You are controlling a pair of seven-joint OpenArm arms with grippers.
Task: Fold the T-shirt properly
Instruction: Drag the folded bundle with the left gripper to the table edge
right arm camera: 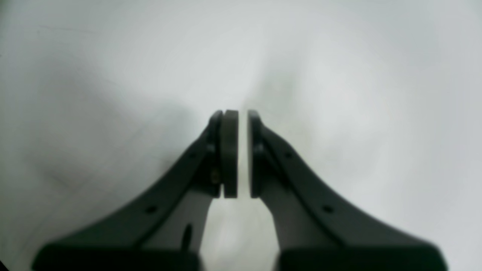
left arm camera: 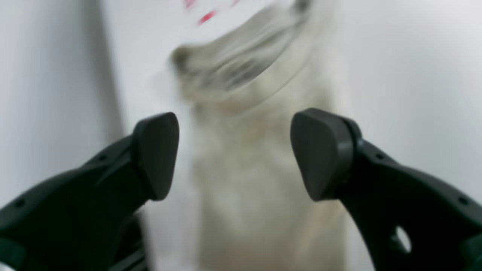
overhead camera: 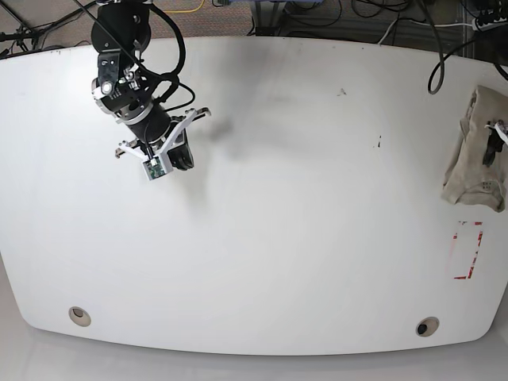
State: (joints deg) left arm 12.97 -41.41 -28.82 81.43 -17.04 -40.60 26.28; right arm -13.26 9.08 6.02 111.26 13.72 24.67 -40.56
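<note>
The right arm reaches out over the white surface point(overhead camera: 262, 198) from the far corner, its wrist bent so that the right tool point(right arm camera: 243, 154) points down at bare surface; in the right wrist view its two pads stand together with only a thin slit of light between them and nothing caught there. Of the left arm the base view shows only a small dark and white part at its right edge, over the cloth. The left tool point(left arm camera: 234, 158) shows clearly in the left wrist view, its two dark pads point(left arm camera: 158, 154) set wide apart and empty.

There is one T-shirt point(left arm camera: 260, 158), two arms, and one red-outlined rectangle point(overhead camera: 467, 250) marked on the surface.

The T-shirt, khaki-beige and gathered into a narrow bunch, lies on the surface directly ahead of the left tool and runs through the gap between its pads in that view, though motion blur hides whether either pad touches it. From the right tool it is well apart, at the opposite end of the surface. The red rectangle lies near the bunched cloth.
</note>
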